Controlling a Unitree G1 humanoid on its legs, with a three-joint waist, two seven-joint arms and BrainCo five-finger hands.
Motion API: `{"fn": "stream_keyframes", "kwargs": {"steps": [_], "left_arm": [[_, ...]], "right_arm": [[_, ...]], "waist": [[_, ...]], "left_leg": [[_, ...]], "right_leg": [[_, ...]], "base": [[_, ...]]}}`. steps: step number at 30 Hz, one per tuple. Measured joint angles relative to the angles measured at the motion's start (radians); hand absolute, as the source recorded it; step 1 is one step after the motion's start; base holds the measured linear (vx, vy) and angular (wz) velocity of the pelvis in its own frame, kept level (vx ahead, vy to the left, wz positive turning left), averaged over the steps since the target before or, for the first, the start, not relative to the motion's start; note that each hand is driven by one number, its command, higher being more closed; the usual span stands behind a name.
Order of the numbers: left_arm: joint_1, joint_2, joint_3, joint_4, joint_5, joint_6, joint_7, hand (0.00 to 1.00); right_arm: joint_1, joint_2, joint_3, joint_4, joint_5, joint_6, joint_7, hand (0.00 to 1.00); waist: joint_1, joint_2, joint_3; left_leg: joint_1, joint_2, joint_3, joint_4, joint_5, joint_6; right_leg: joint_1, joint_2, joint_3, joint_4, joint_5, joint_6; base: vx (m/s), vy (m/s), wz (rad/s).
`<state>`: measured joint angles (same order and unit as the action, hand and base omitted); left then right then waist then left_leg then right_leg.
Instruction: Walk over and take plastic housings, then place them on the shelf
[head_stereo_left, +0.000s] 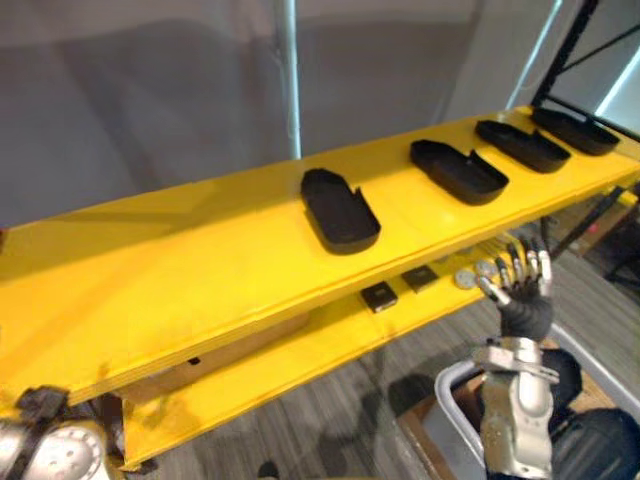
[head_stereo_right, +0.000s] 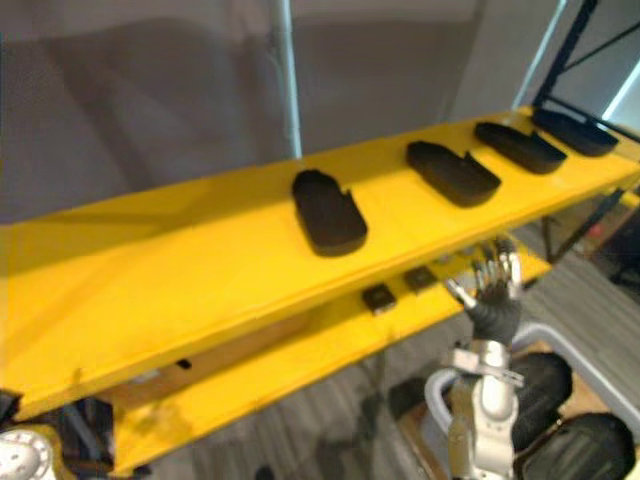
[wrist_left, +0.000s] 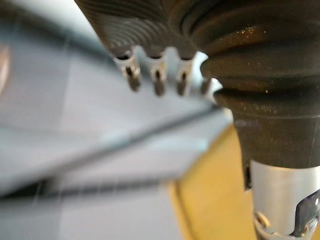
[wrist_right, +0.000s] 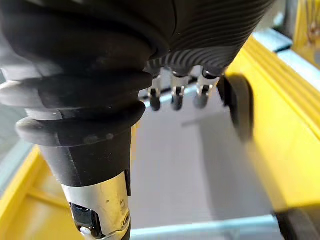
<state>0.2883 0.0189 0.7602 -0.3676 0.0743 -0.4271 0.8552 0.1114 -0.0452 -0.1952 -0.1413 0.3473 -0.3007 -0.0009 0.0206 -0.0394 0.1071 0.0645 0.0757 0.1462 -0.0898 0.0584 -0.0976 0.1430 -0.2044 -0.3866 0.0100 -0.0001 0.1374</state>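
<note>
Currently: housings (head_stereo_left: 340, 212) on shelf (head_stereo_left: 200, 270), well below spread fingers (head_stereo_left: 518, 263) of right hand (head_stereo_left: 527, 290).

Workshop or storeroom: yellow shelf (head_stereo_left: 200, 275), plastic housings (head_stereo_left: 340, 210) in row, black steel upright (head_stereo_left: 566, 45).

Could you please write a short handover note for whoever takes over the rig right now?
Right robot hand: open, empty, raised in front of the yellow shelf, above the level of its top board.
Left robot hand: seen in its wrist view, state unclear.
Done: four black housings lie in a row on the top board.
Left: the right hand carries nothing to place; probably fetch more housings, if any remain.
</note>
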Motion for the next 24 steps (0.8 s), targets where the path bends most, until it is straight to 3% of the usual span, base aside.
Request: {"fn": "stream_keyframes", "kwargs": {"steps": [3,6,12,14,16,17,19,24], "left_arm": [[0.030,-0.005,0.019,0.150,-0.056,0.034,-0.037,0.00],[0.044,-0.008,0.002,0.360,-0.100,0.103,-0.134,0.00],[0.078,-0.031,-0.039,0.803,-0.223,0.153,-0.290,0.00],[0.085,-0.020,-0.067,0.917,-0.222,0.192,-0.334,0.00],[0.076,0.002,-0.101,1.068,-0.230,0.270,-0.415,0.00],[0.072,0.009,-0.112,1.103,-0.236,0.285,-0.440,0.00],[0.062,0.015,-0.128,1.198,-0.307,0.320,-0.532,0.00],[0.054,0.017,-0.214,1.255,-0.430,0.333,-0.668,0.00]], "right_arm": [[-0.003,-0.001,0.032,0.025,-0.030,0.008,-0.005,0.00],[-0.004,-0.002,0.033,0.071,-0.038,0.043,0.003,0.00],[-0.009,-0.050,0.045,0.142,-0.003,0.061,0.060,0.00],[-0.023,-0.076,0.063,0.167,0.056,0.084,0.099,0.00],[-0.047,-0.105,0.108,0.211,0.070,0.092,0.139,0.00],[-0.050,-0.109,0.123,0.218,0.070,0.093,0.147,1.00],[-0.058,-0.113,0.185,0.231,0.067,0.095,0.179,1.00],[-0.100,-0.113,0.245,0.248,0.019,0.094,0.198,1.00]], "waist": [[0.007,0.007,-0.010],[0.010,-0.002,-0.017],[0.015,-0.016,-0.023],[0.016,-0.018,-0.025],[0.015,-0.014,-0.021],[0.015,-0.012,-0.020],[0.015,-0.005,-0.015],[0.017,0.004,0.007]], "left_leg": [[-0.014,0.000,-0.011,0.000,0.004,0.001],[-0.029,0.003,-0.030,0.000,0.009,-0.002],[-0.034,0.012,-0.029,0.000,0.012,-0.006],[-0.036,0.018,-0.028,0.000,0.014,-0.008],[-0.032,0.018,-0.027,0.000,0.010,-0.009],[-0.032,0.018,-0.027,0.000,0.009,-0.010],[-0.032,0.018,-0.025,0.000,0.008,-0.010],[-0.030,0.016,-0.022,0.000,0.006,-0.007]], "right_leg": [[-0.003,0.001,-0.014,-0.002,0.000,0.000],[-0.006,0.007,-0.029,-0.002,0.001,0.001],[-0.014,0.016,-0.025,0.000,-0.001,-0.002],[-0.020,0.019,-0.019,0.004,-0.007,-0.012],[-0.018,0.021,-0.017,0.004,-0.014,-0.014],[-0.018,0.021,-0.017,0.005,-0.014,-0.014],[-0.018,0.020,-0.015,0.006,-0.015,-0.013],[-0.018,0.017,-0.011,0.009,-0.016,-0.011]], "base": [[0.00,-0.008,0.13],[0.00,-0.018,0.18],[0.00,-0.003,-0.01],[-0.03,-0.017,-0.06],[-0.04,-0.019,-0.02],[-0.04,-0.012,0.00],[0.00,0.000,0.00],[0.00,0.000,0.00]]}}
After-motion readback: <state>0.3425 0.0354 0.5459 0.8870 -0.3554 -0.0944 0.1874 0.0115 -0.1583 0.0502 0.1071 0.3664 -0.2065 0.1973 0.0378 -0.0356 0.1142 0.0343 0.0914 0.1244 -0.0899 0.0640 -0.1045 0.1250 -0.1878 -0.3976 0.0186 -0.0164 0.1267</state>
